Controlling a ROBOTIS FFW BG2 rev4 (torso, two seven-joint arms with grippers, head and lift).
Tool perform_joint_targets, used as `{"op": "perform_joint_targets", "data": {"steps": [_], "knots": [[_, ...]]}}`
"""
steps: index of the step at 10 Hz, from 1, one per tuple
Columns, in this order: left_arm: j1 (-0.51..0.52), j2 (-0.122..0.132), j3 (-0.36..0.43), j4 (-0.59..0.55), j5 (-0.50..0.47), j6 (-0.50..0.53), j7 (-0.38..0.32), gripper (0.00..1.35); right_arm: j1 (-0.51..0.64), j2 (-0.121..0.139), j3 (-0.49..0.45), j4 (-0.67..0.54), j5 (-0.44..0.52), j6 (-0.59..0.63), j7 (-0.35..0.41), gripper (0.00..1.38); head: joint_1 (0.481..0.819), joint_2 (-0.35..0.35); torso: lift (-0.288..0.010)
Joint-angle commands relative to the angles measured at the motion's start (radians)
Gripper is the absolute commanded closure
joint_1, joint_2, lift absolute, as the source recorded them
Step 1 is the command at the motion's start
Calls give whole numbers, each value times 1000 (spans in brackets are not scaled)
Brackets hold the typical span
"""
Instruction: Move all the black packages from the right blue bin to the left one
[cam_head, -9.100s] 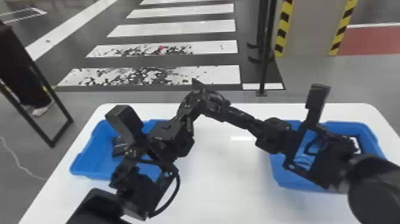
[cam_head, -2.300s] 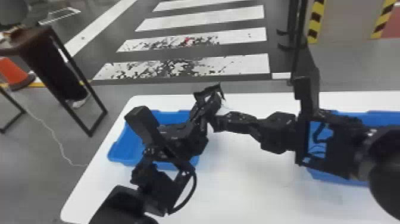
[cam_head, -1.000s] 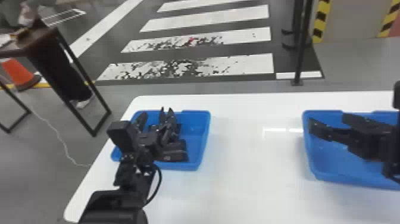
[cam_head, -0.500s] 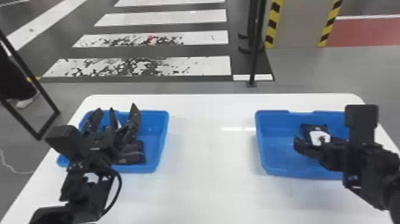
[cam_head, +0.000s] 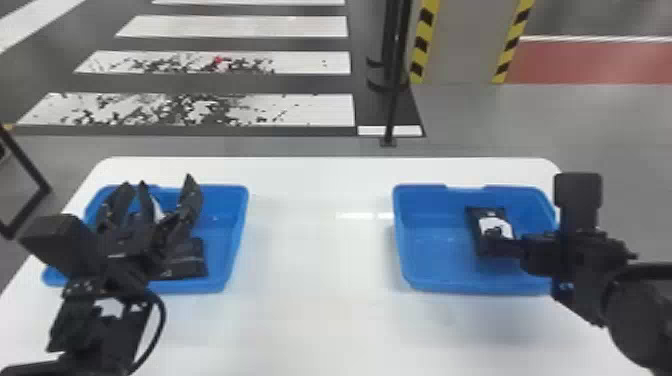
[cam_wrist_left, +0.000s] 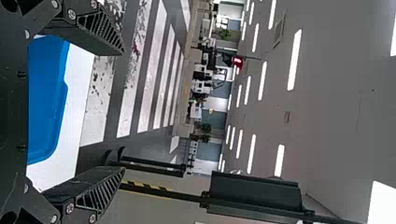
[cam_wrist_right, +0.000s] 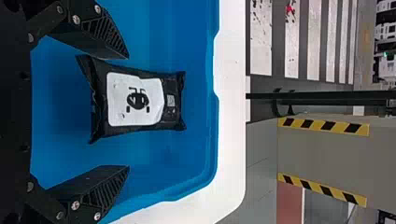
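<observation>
Over the left blue bin (cam_head: 239, 235) stands my left gripper (cam_head: 160, 182), open; its fingers are wide apart with nothing between them in the left wrist view (cam_wrist_left: 123, 111). A black package (cam_head: 187, 260) lies in that bin beside it, partly behind the arm. My right gripper (cam_head: 505, 247) is low over the right blue bin (cam_head: 435, 260), at a black package (cam_head: 492, 220) with a white label. In the right wrist view, the right gripper (cam_wrist_right: 128, 112) is open, and the package (cam_wrist_right: 173, 100) lies on the bin floor ahead of the fingers, untouched.
Both bins rest on a white table (cam_head: 320, 260), with a wide stretch of tabletop between them. A dark post (cam_head: 392, 110) stands on the floor behind the table.
The two grippers were together between the bins; they have parted, the left down to its bin, the right over to the right bin and lower. The head view has shifted too.
</observation>
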Motion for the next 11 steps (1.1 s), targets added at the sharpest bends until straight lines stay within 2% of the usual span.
{"op": "perform_joint_targets", "data": {"steps": [1, 3, 4, 5, 6, 7, 11], "knots": [[1, 0, -6, 0, 0, 5, 0, 168, -48, 0, -17, 80, -8, 0, 28, 202, 695, -8, -140], [4, 2, -6, 0, 0, 7, 0, 168, -80, 0, -23, 159, -8, -10, 69, 220, 695, -22, -140], [4, 2, -8, 0, 0, 7, 0, 168, -95, 0, -23, 183, -4, -12, 83, 328, 695, -24, -140], [4, 3, -8, 0, 0, 7, 0, 168, -110, -2, -21, 203, 4, -22, 112, 728, 695, -25, -140], [6, 2, -10, 0, 0, 15, 0, 168, -107, -4, -23, 215, -28, -64, 134, 1134, 695, -25, -140], [6, 3, -12, 0, 2, 20, 0, 168, -100, -4, -21, 213, -67, -71, 144, 1142, 695, -22, -140], [4, 3, -14, 0, 4, 17, 0, 168, -110, -5, -23, 284, -117, -69, 174, 1170, 695, -2, -140]]}}
